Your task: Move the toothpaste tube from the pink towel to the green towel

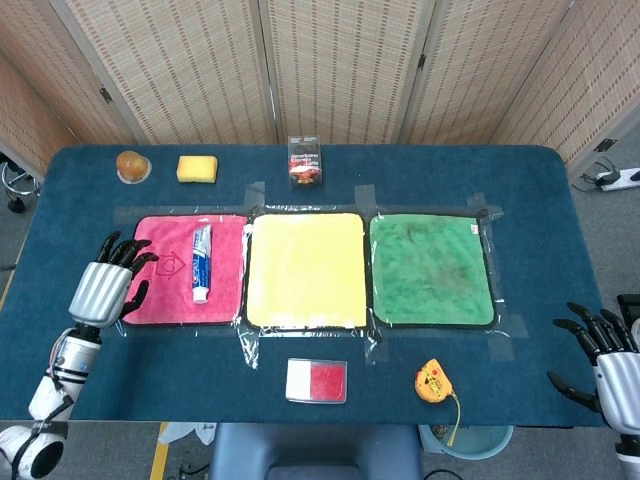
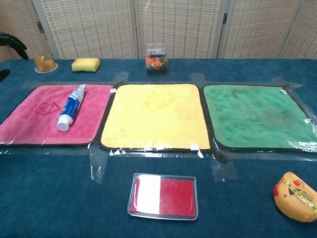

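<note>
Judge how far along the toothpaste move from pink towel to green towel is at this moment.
Nothing is finished: the toothpaste tube lies on the pink towel and the green towel is bare. In hand: the left hand, fingers spread and empty, is over the pink towel's left edge. The right hand is idle at the table's corner. Gripping, carrying and placing remain.

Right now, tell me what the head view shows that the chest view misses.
Only the head view shows the right hand, open at the table's near right corner, and all of the left hand, open over the pink towel's left edge. Only the chest view shows fingertips alone. Both show the toothpaste tube on pink and the bare green towel.
</note>
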`<state>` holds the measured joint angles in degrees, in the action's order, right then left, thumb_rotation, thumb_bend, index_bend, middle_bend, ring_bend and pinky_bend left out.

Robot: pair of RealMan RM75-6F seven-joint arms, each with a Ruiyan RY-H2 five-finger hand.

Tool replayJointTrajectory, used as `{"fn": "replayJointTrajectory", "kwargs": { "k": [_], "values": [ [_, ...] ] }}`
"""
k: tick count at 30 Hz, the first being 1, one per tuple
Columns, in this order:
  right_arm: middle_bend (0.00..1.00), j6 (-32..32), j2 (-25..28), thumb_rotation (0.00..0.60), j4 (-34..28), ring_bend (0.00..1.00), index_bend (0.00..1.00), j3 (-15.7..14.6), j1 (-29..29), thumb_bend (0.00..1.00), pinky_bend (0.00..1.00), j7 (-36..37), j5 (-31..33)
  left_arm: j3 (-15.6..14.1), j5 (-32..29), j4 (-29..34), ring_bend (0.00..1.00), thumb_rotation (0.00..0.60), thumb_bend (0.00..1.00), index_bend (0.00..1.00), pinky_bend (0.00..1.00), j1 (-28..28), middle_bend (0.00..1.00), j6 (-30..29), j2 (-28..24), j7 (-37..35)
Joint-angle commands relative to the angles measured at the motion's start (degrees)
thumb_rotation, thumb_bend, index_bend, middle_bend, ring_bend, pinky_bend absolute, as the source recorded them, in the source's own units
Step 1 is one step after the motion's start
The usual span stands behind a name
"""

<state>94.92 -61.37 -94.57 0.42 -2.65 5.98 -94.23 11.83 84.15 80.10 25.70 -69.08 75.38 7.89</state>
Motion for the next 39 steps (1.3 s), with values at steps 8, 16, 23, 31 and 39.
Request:
{"fn": "replayJointTrajectory", "kwargs": {
  "k": [8, 16, 23, 31, 39],
  "values": [
    [0.17, 0.28, 0.09, 0.600, -0.11, 0.18, 0.25, -0.15, -0.25, 0.21, 0.11, -0.04, -0.48, 0.02, -3.19, -18.53, 0.15, 0.600, 0.49, 0.23, 0.09, 8.65, 0.20, 10.26, 8.75, 0.67],
    [0.17, -0.23, 0.09, 0.600, -0.12, 0.18, 0.25, -0.11, -0.17, 0.21, 0.11, -0.07, -0.11, -1.11, -6.01, -27.83, 0.03, 0.600, 0.36, 0.07, 0.03, 11.81, 0.05, 15.45, 13.31, 6.83],
    [0.17, -0.58, 0.05, 0.600, -0.36, 0.18, 0.25, -0.09, -0.10, 0.21, 0.11, -0.40, 0.03, -1.76, -6.81, -34.53, 0.00, 0.600, 0.35, 0.04, 0.01, 13.95, 0.01, 17.74, 17.35, 6.37],
    [0.17, -0.56, 0.04, 0.600, -0.38, 0.18, 0.25, -0.16, -0.37, 0.21, 0.11, -0.56, 0.32, -2.62, -7.18, -39.33, 0.00, 0.600, 0.35, 0.03, 0.01, 15.92, 0.01, 19.79, 20.85, 7.40],
    [0.17, -0.53, -0.01, 0.600, -0.26, 0.18, 0.25, -0.28, -0.65, 0.21, 0.11, -0.56, 0.51, -2.77, -7.97, -43.69, 0.00, 0.600, 0.35, 0.03, 0.01, 18.17, 0.01, 22.52, 24.17, 8.40]
  ]
}}
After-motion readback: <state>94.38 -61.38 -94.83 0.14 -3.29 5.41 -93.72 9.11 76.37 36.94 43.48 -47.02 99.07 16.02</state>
